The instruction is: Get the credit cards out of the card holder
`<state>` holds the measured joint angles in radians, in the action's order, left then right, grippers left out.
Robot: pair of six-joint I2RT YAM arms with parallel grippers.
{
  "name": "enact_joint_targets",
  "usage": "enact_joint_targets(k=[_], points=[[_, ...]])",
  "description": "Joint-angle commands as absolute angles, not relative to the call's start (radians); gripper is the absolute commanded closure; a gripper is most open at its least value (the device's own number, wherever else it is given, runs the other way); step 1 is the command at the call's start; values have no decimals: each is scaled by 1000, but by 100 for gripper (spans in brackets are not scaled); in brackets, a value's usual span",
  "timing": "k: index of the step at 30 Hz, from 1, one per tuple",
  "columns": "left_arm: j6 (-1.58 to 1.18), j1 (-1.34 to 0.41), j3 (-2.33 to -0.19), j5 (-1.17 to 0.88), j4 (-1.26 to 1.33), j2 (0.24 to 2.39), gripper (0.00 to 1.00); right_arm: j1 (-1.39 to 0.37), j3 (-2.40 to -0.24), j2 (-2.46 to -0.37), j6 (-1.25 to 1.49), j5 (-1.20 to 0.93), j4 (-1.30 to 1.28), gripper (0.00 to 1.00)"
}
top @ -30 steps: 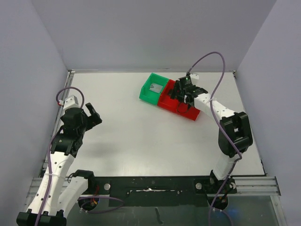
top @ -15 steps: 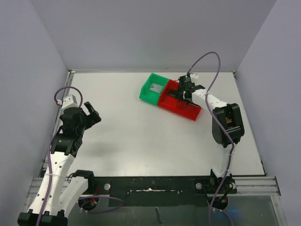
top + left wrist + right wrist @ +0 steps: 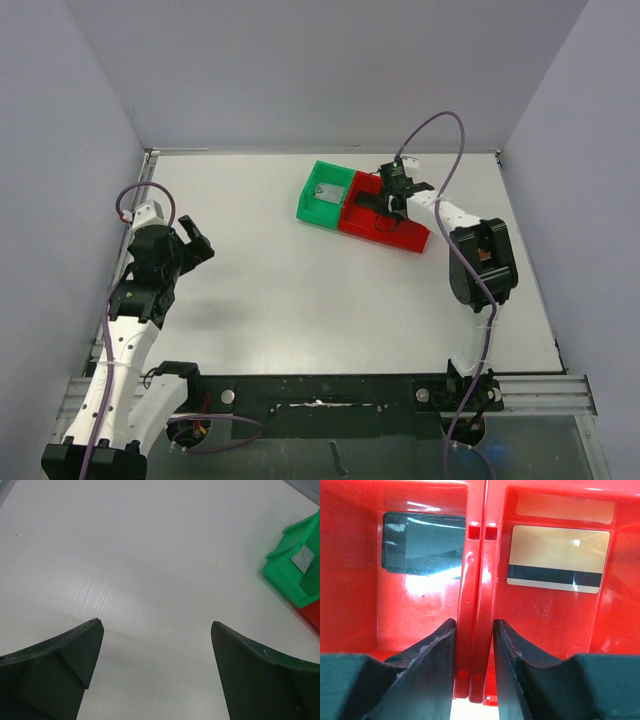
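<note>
Left gripper (image 3: 156,625) is found with its jaws spread fully apart and nothing between them. It is held above the bare table (image 3: 150,555) at the left side, well apart from the bins.

Green bin (image 3: 290,577): one pale rectangle is noted on its floor. It is taken to be a silver-grey card (image 3: 328,187), though it is too small in the overhead view to be confirmed.

Red bins (image 3: 405,240), set in a row with the green bin on its right: two separate bins are seen, side by side with their walls touching. In the wrist view a black card (image 3: 422,542) is laid flat in the left bin. A gold card (image 3: 557,557), dark magnetic stripe turned up, is laid flat in the right one. Neither card is touched by anything.

Right gripper (image 3: 474,622) is placed over the red bins with one finger in each. Its jaws are pressed against the two touching walls, so the bin walls are what is gripped and no card is held.

Card holder: not found in any view, so its place and contents cannot be stated.

Progress: three cards are judged to be already out of the holder and sorted into bins. Whether any are left inside cannot be told. Removal is judged to be at or near its end.
</note>
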<state>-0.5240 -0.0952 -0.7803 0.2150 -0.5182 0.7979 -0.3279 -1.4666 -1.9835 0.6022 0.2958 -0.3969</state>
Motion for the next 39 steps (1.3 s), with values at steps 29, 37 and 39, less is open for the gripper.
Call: enact_joint_targets(k=[29, 37, 39], points=[[-526, -77, -791, 184, -453, 822, 13, -529, -1230, -1738, 438, 193, -336, 70], [-525, -77, -787, 178, -451, 815, 13, -527, -1276, -1656, 415, 183, -364, 37], [-525, -77, -787, 175, -450, 812, 13, -526, -1288, -1622, 408, 220, -383, 32]])
